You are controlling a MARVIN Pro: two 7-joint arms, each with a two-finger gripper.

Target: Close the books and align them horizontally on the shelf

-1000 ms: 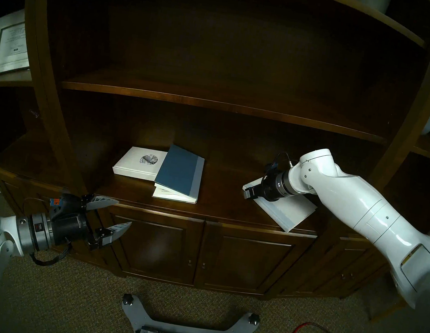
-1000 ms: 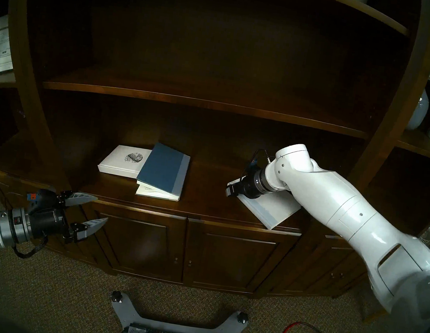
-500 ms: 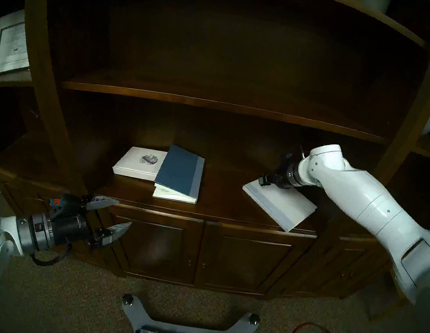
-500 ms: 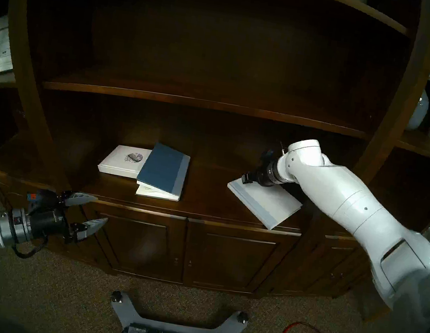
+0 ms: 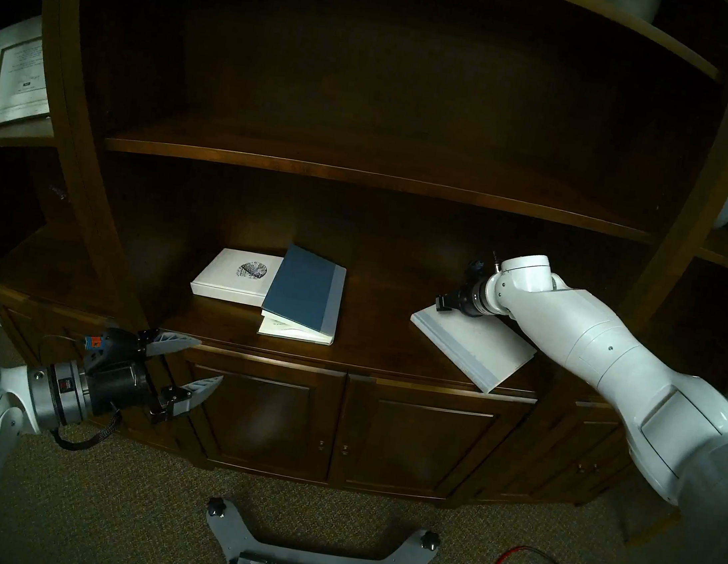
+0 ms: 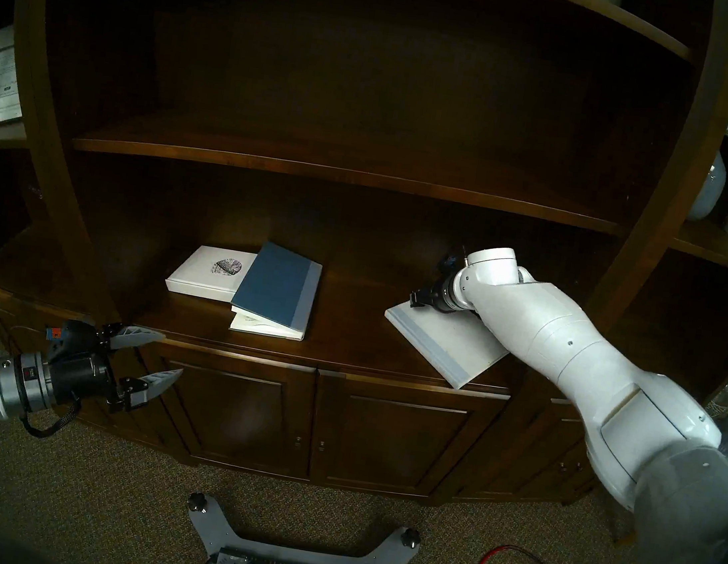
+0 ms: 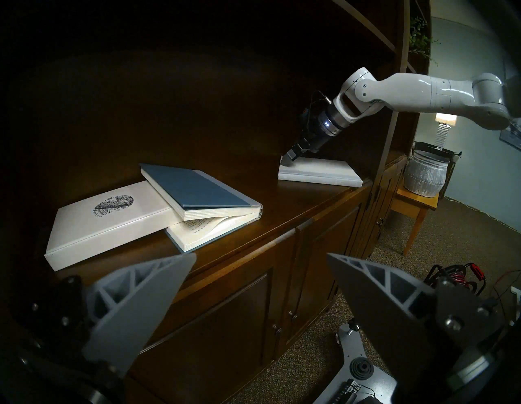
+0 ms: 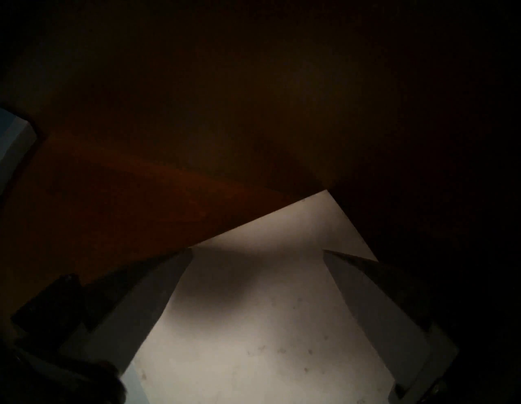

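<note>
Plain white hardcover book with pale blue-grey spine strip (image 5: pixel 472 346) lying askew on dark-brown wooden shelf (image 5: pixel 370 357). Right gripper (image 5: pixel 442 305) over its far corner, jaws open, empty. Left gripper (image 5: pixel 197 360) well apart, jaws open.

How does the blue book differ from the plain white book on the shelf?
The blue book is partly open, with pages showing; the plain white book is closed. The blue book leans on the speckled white book; the plain white book lies flat, alone, askew, under the right gripper. Both have a pale spine strip and rest on the shelf.
</note>
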